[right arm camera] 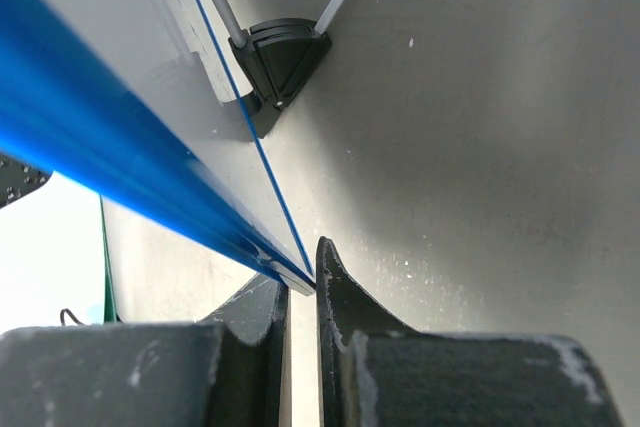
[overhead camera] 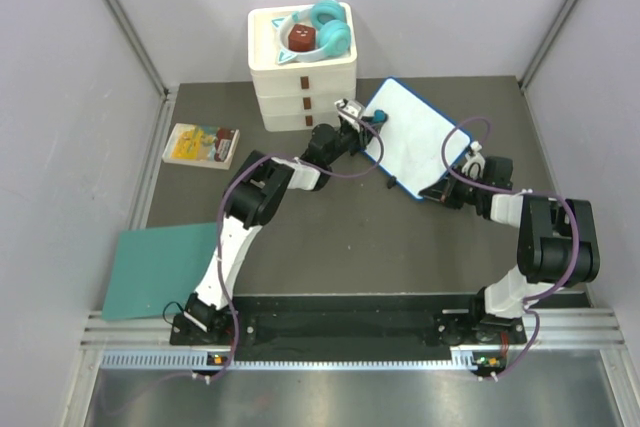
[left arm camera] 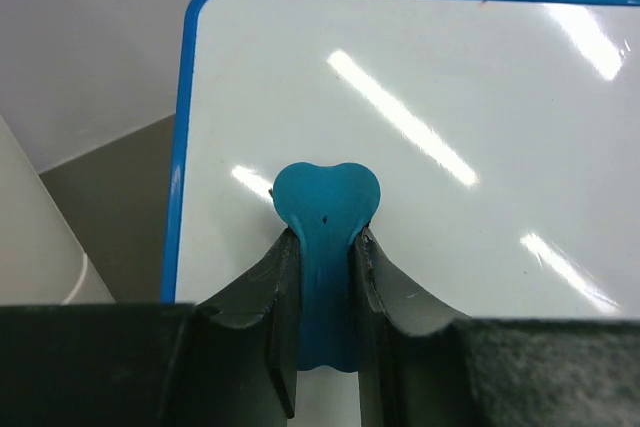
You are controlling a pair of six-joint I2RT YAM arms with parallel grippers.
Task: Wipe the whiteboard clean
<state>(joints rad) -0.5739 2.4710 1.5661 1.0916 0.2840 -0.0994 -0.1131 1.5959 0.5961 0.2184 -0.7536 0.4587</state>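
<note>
Left tool (left arm camera: 326,239) holds a teal eraser (left arm camera: 326,202) at the glossy, blue-rimmed whiteboard (left arm camera: 450,97).

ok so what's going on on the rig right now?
Both arms are on the whiteboard. The right tool is shut on its blue rim and holds the board tilted. The left tool is shut on a small teal eraser, whose rounded end sits against the white face close to one side of the rim. The part of the face that the left wrist camera shows has only glare on it, no writing.
</note>
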